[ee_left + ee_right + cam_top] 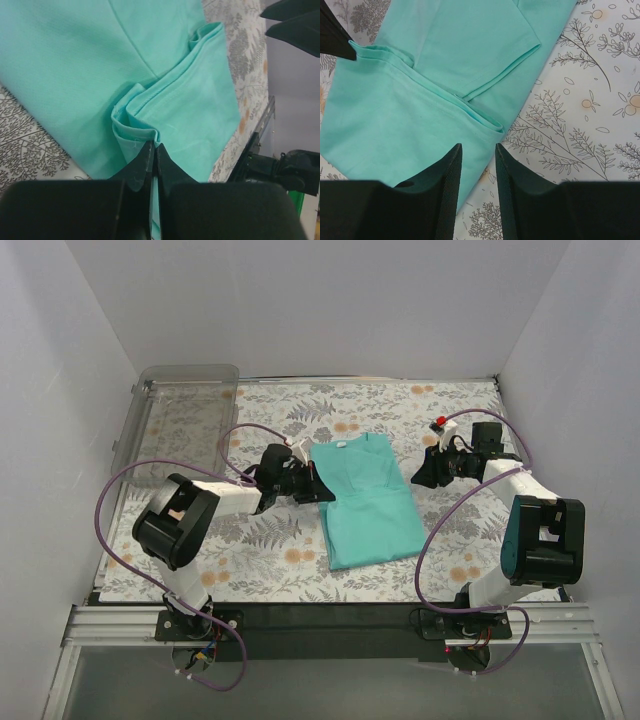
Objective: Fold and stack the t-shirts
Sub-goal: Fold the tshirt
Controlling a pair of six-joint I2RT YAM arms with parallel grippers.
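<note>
Clear plastic tray (187, 405) sits at the far-left corner of the floral tabletop (270, 550), well apart from the action, and purple cables (112, 502) loop beside both arms. The teal t-shirt (368, 502) lies mid-tabletop, folded narrow, neck to the far side. Left arm stretches low to the shirt's left edge, left fingers (142, 165) pressed together, pinching a bunched fold of cloth. Right arm is bent at the elbow, wrist aimed at the shirt's right side. Right fingers (447, 185) are parted above that edge, gripping nothing.
</note>
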